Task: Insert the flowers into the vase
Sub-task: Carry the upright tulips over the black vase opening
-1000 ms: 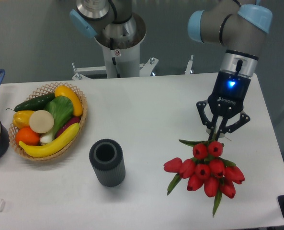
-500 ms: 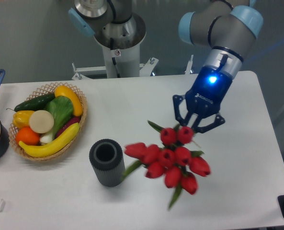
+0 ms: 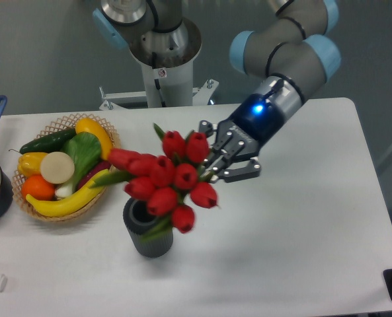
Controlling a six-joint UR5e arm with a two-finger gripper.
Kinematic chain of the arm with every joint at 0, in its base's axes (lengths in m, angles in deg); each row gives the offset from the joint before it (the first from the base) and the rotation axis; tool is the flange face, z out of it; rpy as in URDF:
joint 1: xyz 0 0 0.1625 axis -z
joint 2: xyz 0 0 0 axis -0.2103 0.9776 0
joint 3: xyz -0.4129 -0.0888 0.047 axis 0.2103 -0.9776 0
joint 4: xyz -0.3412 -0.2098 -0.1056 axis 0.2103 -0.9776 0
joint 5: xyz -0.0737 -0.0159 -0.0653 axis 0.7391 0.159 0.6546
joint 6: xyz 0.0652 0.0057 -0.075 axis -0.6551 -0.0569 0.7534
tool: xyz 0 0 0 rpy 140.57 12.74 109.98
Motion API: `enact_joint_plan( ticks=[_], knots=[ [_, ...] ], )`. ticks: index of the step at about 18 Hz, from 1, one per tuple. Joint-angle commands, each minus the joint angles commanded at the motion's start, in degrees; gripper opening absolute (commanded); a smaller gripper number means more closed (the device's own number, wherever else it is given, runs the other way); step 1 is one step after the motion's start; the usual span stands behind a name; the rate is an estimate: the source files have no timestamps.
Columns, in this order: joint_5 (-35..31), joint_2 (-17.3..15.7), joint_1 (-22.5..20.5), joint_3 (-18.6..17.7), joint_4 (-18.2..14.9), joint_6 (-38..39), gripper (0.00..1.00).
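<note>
Jaws [image 3: 217, 164] grip the flowers [image 3: 166, 178] above the vase [image 3: 149, 231] on a white table [image 3: 301, 238], grey wall [image 3: 37, 53] behind.

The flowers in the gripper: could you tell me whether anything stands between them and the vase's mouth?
Nothing visible does. The flowers held by the gripper hang right over the vase, partly hiding its mouth. The basket sits off to the side.

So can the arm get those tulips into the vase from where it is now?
Probably yes. The claw holds the flowers right above the vase, and part of its mouth is visible and empty. The bunch is tilted and looks wider than the mouth, so it may need straightening.
</note>
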Motion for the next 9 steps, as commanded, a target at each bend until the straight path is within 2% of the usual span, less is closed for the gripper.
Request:
enact_joint_plan(
  ticks=[7,9],
  knots=[
    [0.3,0.4,3.7,-0.9,0.0,0.0,0.16],
    [0.4,0.4,4.1,-2.2,0.0,-0.1,0.16]
  ],
)
